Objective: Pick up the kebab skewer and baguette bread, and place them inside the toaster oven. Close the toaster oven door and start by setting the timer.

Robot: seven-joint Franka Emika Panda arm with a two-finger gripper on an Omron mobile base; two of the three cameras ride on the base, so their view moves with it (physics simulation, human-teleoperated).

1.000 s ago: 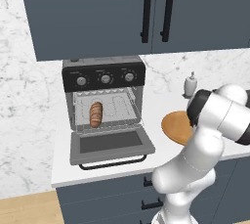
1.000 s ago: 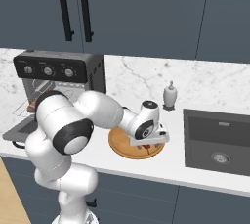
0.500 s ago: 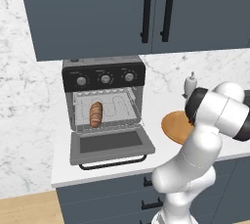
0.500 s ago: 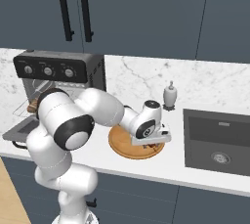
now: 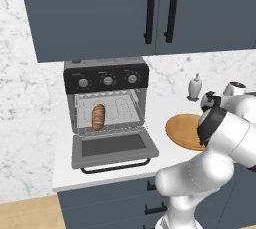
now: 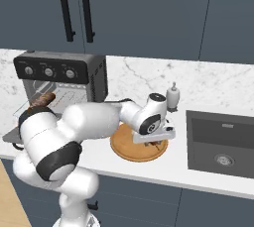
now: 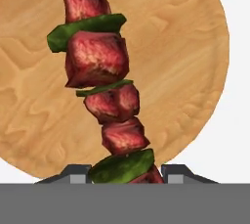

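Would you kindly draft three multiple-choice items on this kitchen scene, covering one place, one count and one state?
1. Where does the baguette bread lie?
A. on the round wooden plate
B. on the rack inside the toaster oven
C. in the sink

2. How many silver knobs sit on the toaster oven panel?
A. two
B. three
C. five

3. How does the toaster oven door stand?
A. dropped open
B. fully shut
C. taken off

Answers: 1 B, the loaf rests on the wire rack in the left base view. 2 B, three knobs line the black panel. 3 A, the door lies flat in front, handle outward.
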